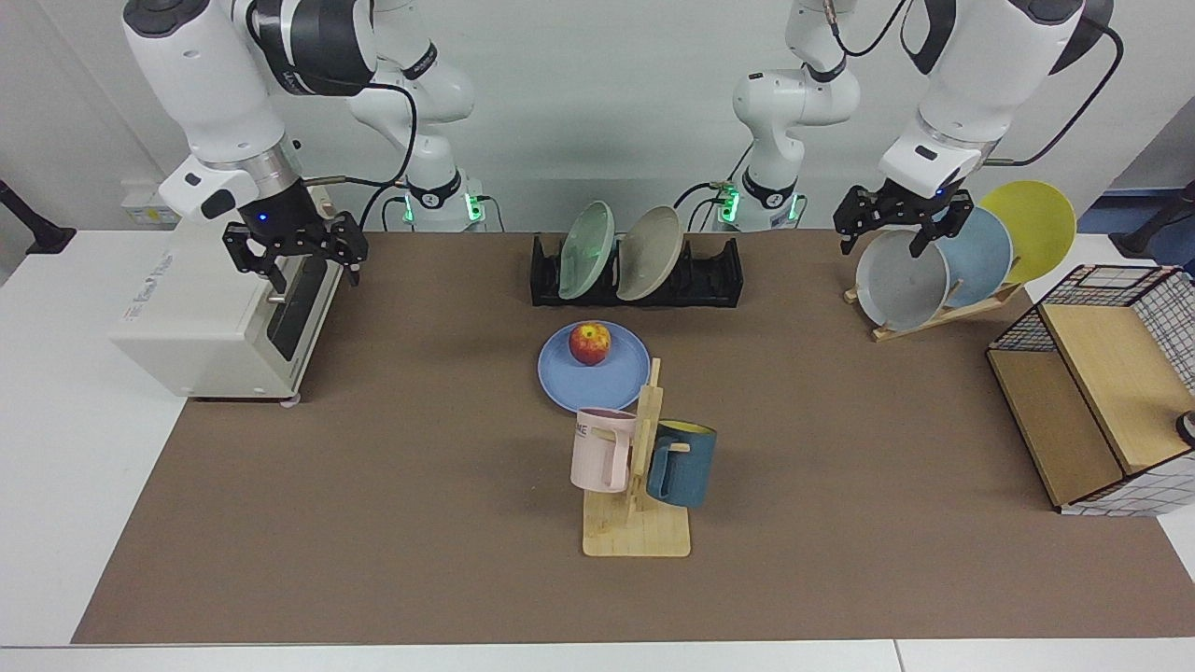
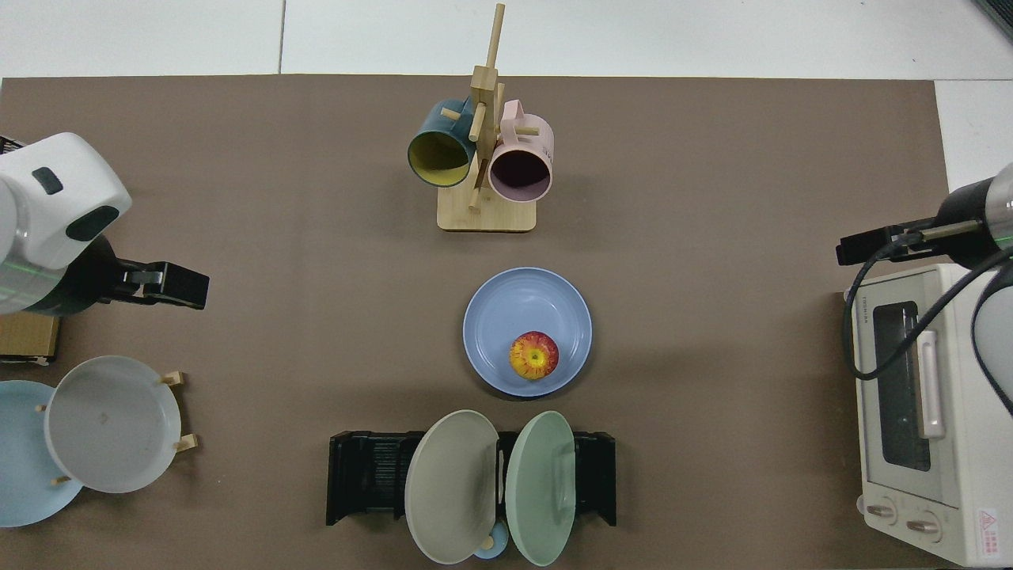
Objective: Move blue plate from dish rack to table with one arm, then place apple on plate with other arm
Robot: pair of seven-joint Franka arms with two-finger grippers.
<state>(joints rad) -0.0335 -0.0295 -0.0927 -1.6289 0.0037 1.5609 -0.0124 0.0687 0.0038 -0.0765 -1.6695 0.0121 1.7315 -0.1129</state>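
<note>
While resting on the blue plate (image 1: 594,366) flat on the table (image 1: 392,523) before the dish rack (image 1: 637,273): apple (image 1: 590,343). Above the toaster oven (image 1: 217,308), fingers apart, empty: right gripper (image 1: 299,268). Over the wooden plate stand (image 1: 934,313), fingers apart: left gripper (image 1: 894,238).

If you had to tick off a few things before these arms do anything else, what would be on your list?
1. Blue plate flat on the table, out of the dish rack: ok.
2. Apple resting on the plate: ok.
3. Right hand open, empty, up over the toaster oven: ok.
4. Left hand open, empty, waiting by the wooden plate stand: ok.
5. Mug stand upright beside the plate: ok.
</note>
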